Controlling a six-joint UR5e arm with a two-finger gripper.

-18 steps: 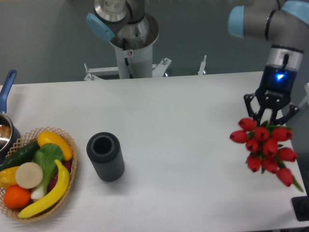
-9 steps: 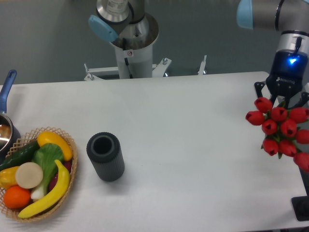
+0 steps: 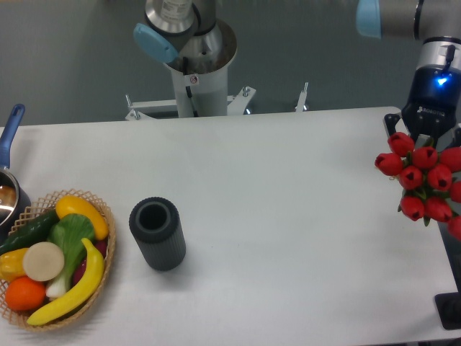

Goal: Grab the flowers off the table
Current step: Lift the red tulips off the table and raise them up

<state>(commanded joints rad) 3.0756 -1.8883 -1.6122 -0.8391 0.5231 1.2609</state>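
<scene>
I see my tool (image 3: 430, 135) at the 3 o'clock edge of frame, clenched around the flowers (image 3: 423, 176). The red tulip heads hang just under it, bunched tight, over the right rim of the worktop (image 3: 288, 209); I can't tell if any part touches the surface. Stems are hidden behind the blooms. Dark ribbed cylinder (image 3: 157, 233) stands at about 8 o'clock of center. Wicker basket (image 3: 95, 282) of fruit and vegetables sits bottom left, with a blue-handled pot (image 3: 9, 176) cut off just above it.
</scene>
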